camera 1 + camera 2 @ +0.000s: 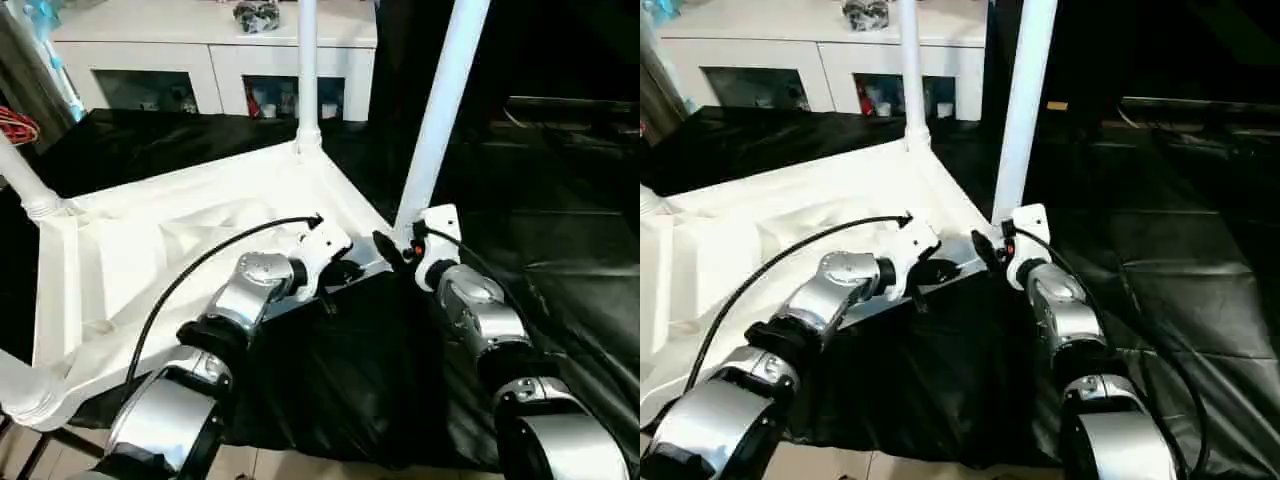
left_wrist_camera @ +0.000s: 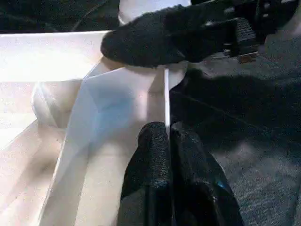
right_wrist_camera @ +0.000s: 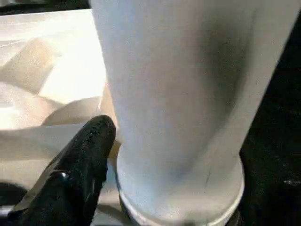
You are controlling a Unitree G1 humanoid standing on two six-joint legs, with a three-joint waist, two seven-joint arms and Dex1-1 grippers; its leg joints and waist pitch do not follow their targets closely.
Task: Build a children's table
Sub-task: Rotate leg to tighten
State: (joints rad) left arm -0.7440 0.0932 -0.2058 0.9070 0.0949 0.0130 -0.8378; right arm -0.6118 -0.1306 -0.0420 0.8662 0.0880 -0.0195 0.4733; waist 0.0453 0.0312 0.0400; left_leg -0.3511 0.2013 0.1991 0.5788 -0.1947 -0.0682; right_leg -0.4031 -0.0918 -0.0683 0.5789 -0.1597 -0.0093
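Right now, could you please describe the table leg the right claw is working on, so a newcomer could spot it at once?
Find the white plastic tabletop lying upside down on the black sheet. At its near right corner, a long white tapered tube leg rises beside the right claw. Unlike the slimmer-looking upright leg at the far corner, it leans rightward.

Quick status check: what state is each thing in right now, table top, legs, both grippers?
Table top: upside down, ribbed underside up.
Near right leg: standing in its corner socket, leaning.
Far leg: upright in socket.
Left gripper: shut on the top's rim.
Right gripper: at the leaning leg's base.
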